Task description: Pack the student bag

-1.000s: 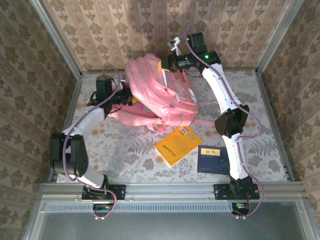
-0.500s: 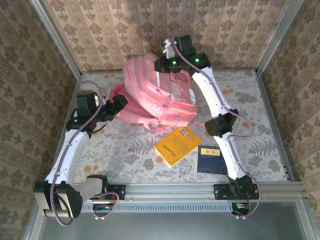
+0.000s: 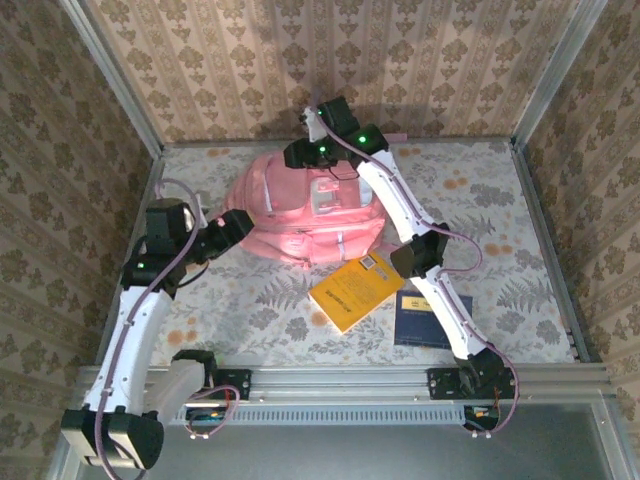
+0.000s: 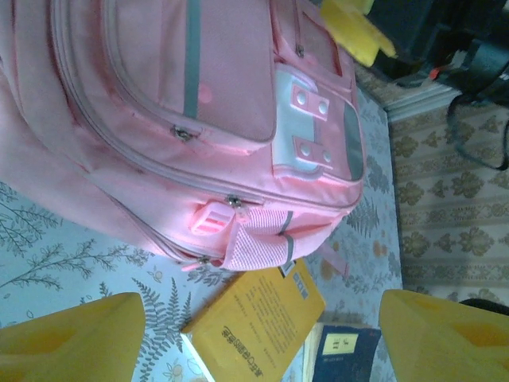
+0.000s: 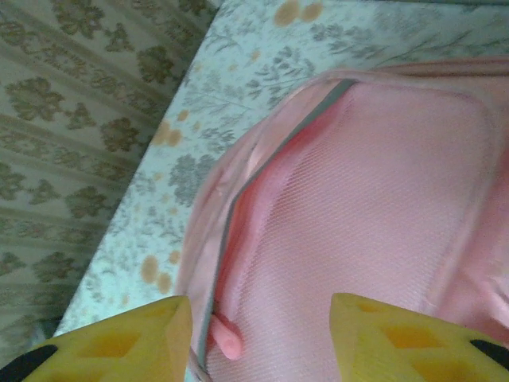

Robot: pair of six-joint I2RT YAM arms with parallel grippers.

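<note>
— The student bag [image 3: 285, 225] has dropped since a second ago. It was propped up and tilted toward the upper left. Now it lies flatter at the upper centre of the overhead view, front face up.

— The arms have shifted too. The right pincer [image 3: 297, 152] has swung left and sits at the bag's top edge. The left pincer [image 3: 238, 220] has drawn back to just beside the bag's left edge.

— Is either one gripping anything?

— No. In the left wrist view its yellow fingers [image 4: 71, 334] are spread wide with nothing between them. The right one's fingers [image 5: 127, 338] are parted too, over pink mesh and a grey zip line.

— The surface [image 3: 500, 200] has a pale fern-print cloth. There's patterned wallpaper [image 3: 250, 60] on three sides and a metal rail [image 3: 340, 380] along the bottom.

— The bag is pink all over, with a grey stripe on the front pocket, a grey-white buckle patch [image 4: 314, 127] and a mesh side pocket [image 4: 258, 251]. A yellow book [image 3: 355, 290] touches its lower right corner. A dark blue book [image 3: 428, 318] lies just right of that.
</note>
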